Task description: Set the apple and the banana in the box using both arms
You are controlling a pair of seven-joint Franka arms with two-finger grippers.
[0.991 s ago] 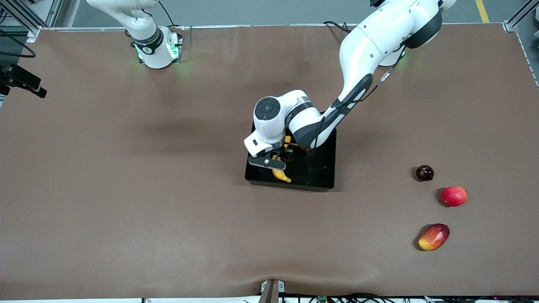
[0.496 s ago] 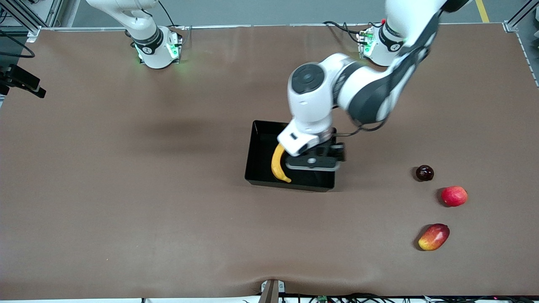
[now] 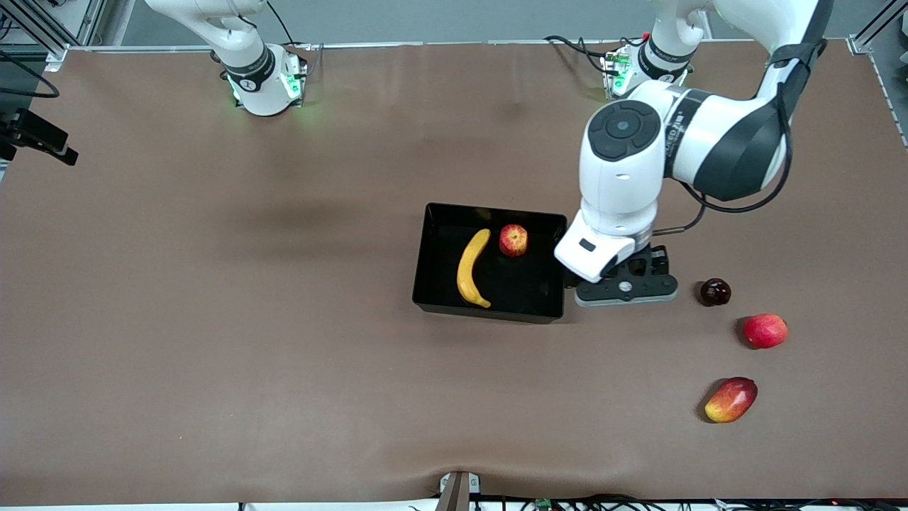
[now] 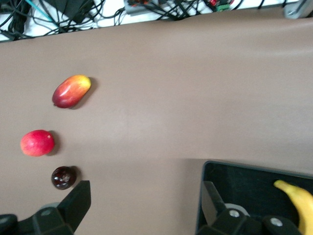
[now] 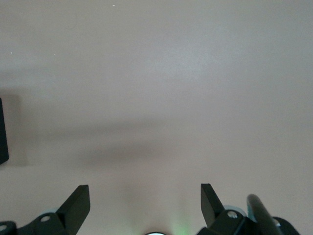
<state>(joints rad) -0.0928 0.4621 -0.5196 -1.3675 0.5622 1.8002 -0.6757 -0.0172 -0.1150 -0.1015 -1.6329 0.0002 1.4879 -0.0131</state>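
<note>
Inside box (image 3: pixel 425 270), apple (image 3: pixel 513 240) now uncovered; left tool (image 3: pixel 624 289) withdrew.

A robotics lab: bare brown table (image 3: pixel 213 341), cables (image 4: pixel 73 14), aluminium framing (image 3: pixel 42 35).

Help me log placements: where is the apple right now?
In the front view, the apple lies in the box, beside the banana and toward the left arm's end.

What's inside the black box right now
The box holds the banana and the apple, lying beside each other, not touching. Nothing covers them: the left end effector, open, is over the table beside the box. The rest of the floor shows bare.
</note>
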